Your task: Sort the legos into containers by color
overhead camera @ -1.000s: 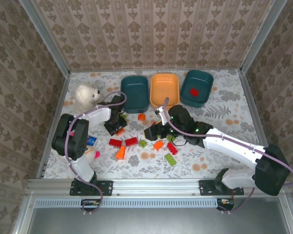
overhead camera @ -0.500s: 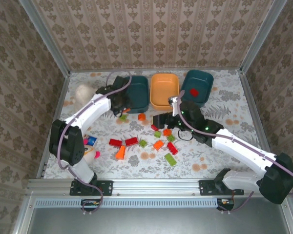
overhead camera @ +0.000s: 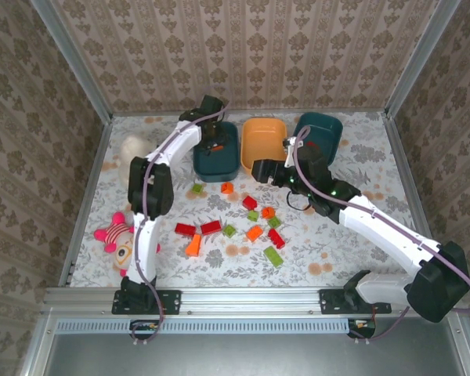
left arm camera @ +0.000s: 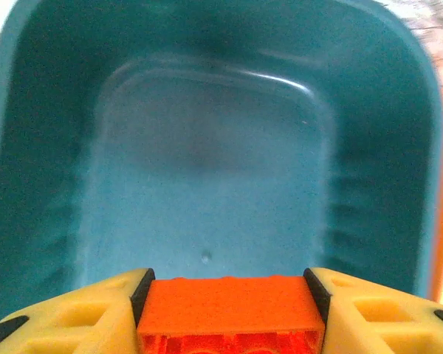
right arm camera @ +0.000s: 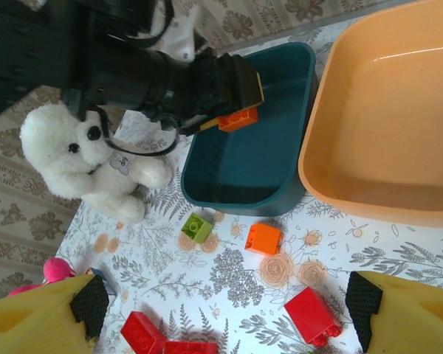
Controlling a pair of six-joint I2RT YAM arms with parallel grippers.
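Left fingers (left arm camera: 369, 318) pinching orange brick (left arm camera: 229, 308), moved over teal bin (left arm camera: 207, 169), right fingers (right arm camera: 413, 313) spread

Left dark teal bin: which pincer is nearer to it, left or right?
Left. The left pincer holds an orange brick directly above the left teal bin. The right pincer hangs open over the table beside it, in front of the orange bin.
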